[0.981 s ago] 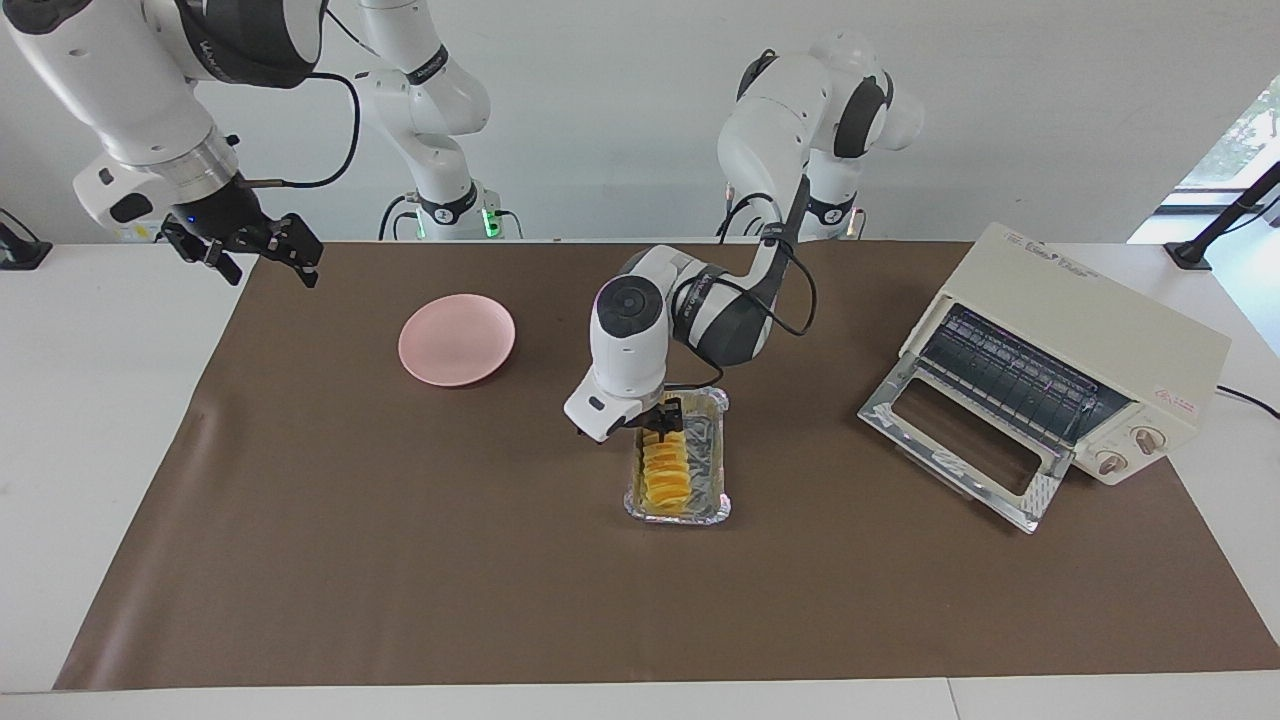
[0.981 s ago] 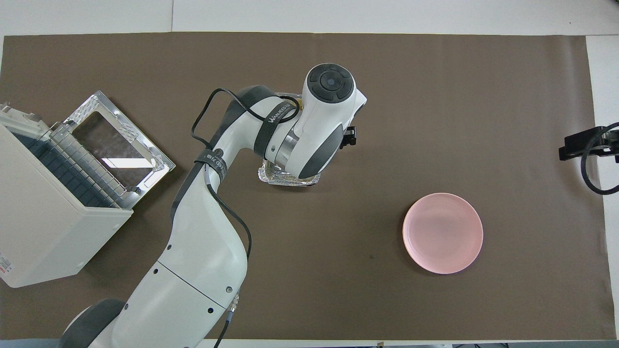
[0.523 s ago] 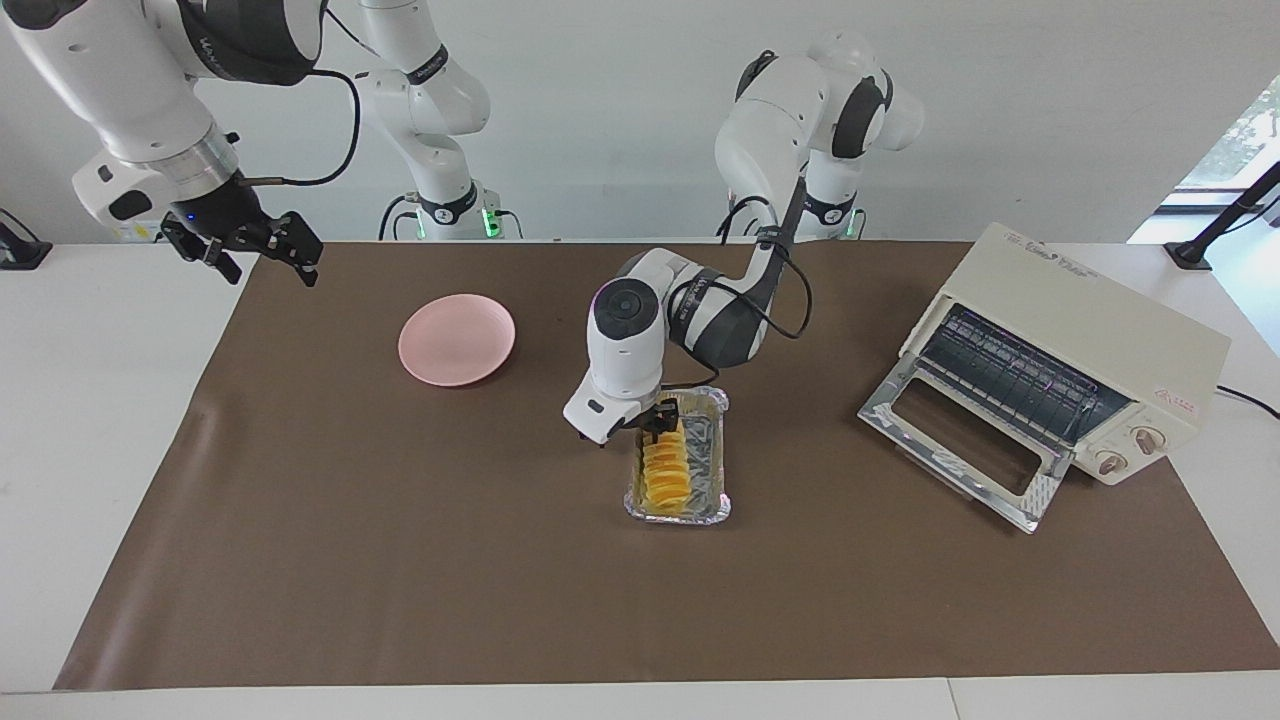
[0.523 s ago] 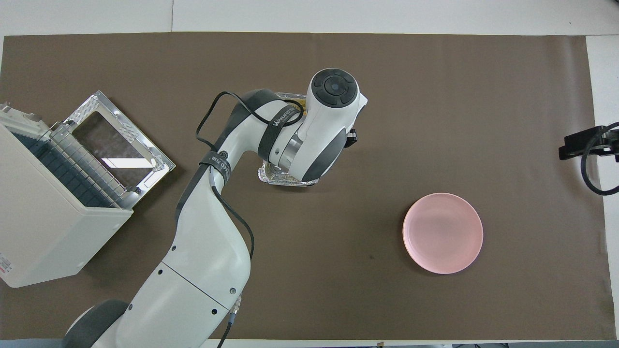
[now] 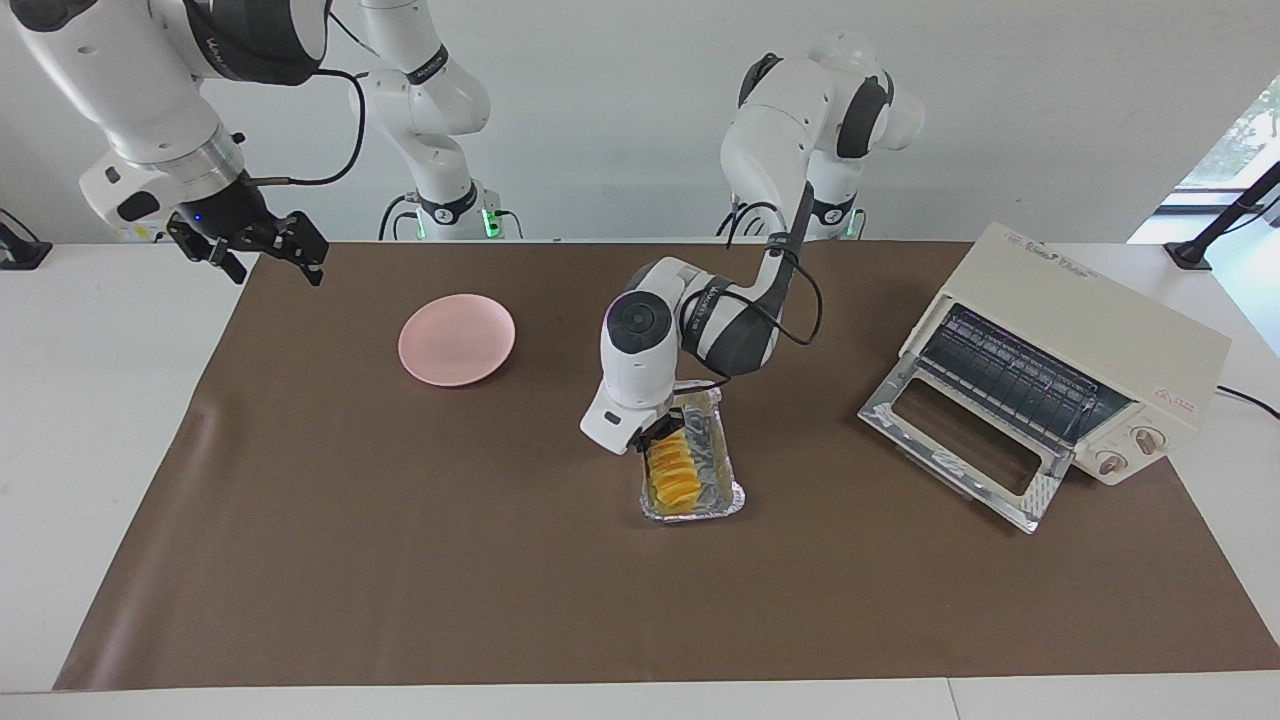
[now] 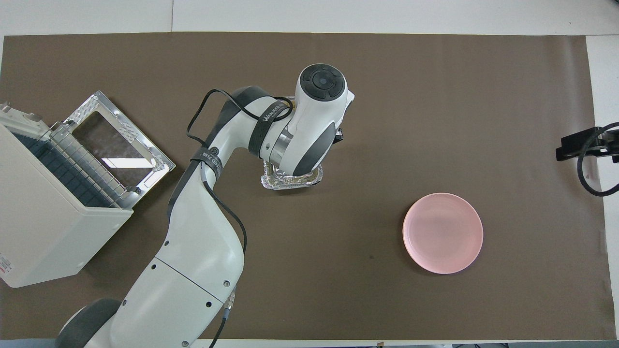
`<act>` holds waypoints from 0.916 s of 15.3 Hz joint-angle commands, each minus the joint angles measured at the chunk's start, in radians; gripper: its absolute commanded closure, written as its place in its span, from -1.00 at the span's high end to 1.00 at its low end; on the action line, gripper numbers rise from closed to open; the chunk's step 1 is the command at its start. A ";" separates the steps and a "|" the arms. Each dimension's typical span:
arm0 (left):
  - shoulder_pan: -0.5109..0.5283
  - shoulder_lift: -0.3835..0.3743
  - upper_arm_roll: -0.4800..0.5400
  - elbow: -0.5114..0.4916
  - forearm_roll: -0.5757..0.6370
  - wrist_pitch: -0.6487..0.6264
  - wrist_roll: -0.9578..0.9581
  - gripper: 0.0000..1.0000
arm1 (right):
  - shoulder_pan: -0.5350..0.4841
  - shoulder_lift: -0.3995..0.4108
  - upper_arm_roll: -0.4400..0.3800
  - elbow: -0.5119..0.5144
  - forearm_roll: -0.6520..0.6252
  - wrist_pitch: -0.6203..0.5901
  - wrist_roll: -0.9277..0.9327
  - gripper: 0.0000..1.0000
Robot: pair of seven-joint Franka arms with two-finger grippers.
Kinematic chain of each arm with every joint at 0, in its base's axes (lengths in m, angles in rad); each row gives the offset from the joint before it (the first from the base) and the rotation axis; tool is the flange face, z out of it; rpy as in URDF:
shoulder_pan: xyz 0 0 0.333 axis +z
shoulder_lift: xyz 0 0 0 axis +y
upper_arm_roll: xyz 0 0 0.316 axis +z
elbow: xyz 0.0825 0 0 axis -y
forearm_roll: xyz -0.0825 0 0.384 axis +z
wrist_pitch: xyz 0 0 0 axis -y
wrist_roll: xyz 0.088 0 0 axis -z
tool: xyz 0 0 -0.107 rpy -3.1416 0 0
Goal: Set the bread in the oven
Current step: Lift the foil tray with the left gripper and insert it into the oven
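The left gripper (image 5: 658, 432) is down at the foil tray (image 5: 718, 500), closed on its robot-side rim; the bread (image 5: 672, 472) lies in the tray mid-table. The oven (image 5: 1085, 340) stands open toward the left arm's end. The right gripper (image 5: 262, 243) waits, fingers apart, near the plate (image 5: 456, 340).

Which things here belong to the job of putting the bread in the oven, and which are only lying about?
For the job:
- bread, in the foil tray
- oven, door down
- left claw, at the tray's end nearer the robots

Lying about:
- pink plate
- right claw, waiting over the table's edge
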 commanded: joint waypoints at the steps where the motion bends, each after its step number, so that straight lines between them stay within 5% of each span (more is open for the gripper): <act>1: 0.010 -0.091 0.056 -0.034 -0.027 -0.084 -0.047 -1.00 | -0.007 -0.014 0.007 -0.011 -0.008 -0.010 -0.005 1.00; 7: 0.034 -0.175 0.219 -0.024 -0.038 -0.217 -0.070 -1.00 | -0.007 -0.014 0.007 -0.011 -0.008 -0.010 -0.005 1.00; 14: 0.214 -0.231 0.271 -0.130 -0.039 -0.228 -0.108 -1.00 | -0.007 -0.014 0.007 -0.011 -0.008 -0.010 -0.005 1.00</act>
